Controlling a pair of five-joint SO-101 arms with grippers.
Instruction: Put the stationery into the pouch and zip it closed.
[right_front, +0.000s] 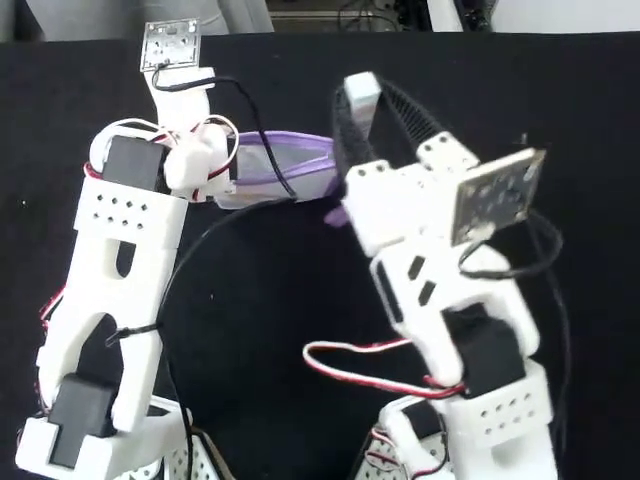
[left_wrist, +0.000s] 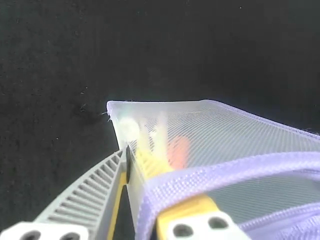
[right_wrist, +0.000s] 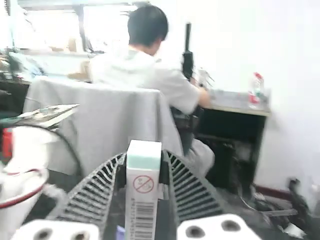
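A translucent mesh pouch with a purple zip edge lies at the back middle of the black table. My left gripper is shut on its near-left end; in the left wrist view the fingers pinch the pouch by its purple rim, and yellow and orange stationery shows through the mesh. My right gripper is raised above the pouch's right end, shut on a white stationery piece with a pale green end, held upright between the ribbed fingers.
Black cloth covers the table, with bare room between the two arms. A red and white cable loops beside the right arm's base. A black cable crosses over the pouch.
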